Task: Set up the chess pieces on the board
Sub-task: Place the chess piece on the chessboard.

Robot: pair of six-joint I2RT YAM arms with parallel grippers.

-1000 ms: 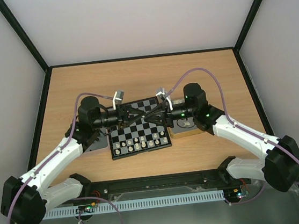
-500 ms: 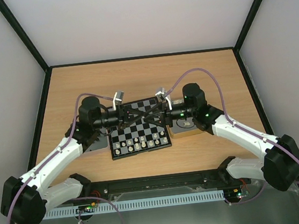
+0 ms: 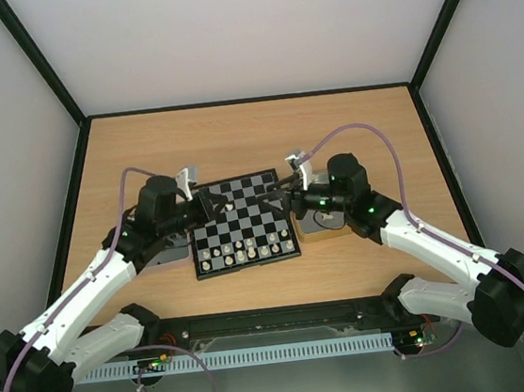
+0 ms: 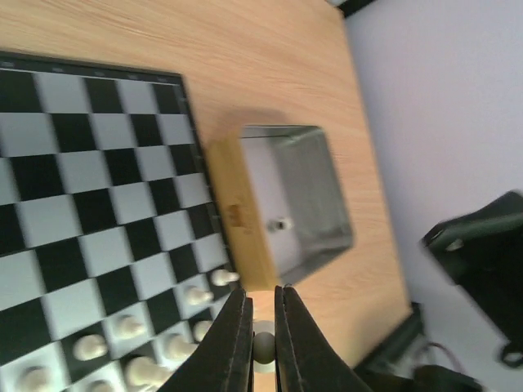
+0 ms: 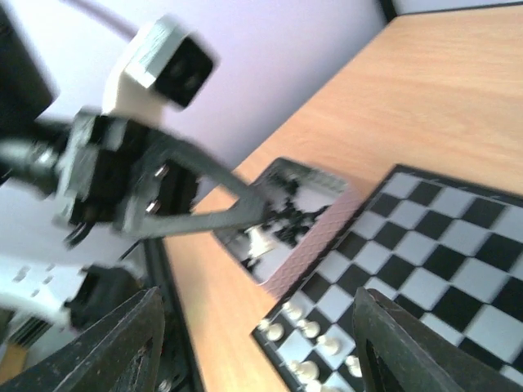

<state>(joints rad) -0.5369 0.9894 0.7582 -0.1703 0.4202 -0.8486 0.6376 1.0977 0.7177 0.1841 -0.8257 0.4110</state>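
Could lose the cream piece point(image 4: 263, 345) pinched in the clenched left hand point(image 4: 262, 296) above the board point(image 4: 82, 180), or topple cream men point(image 4: 131, 327) on its near rows if lowered crooked; can confirm that pinch only from left wrist, the released empty right hand point(image 5: 257, 310) and black men point(image 5: 290, 214) left of the board only from right wrist.

The top external camera looks down from above and behind the arm bases, far enough back to take in the whole table point(image 3: 264, 134), with the board point(image 3: 246, 224) at centre. The left wrist camera sits close over the board's corner and a tin point(image 4: 315, 175), the left tool point(image 4: 261, 292) at bottom centre. The right wrist camera, blurred, looks low across the same board, the right tool point(image 5: 255, 302) spanning the bottom corners.
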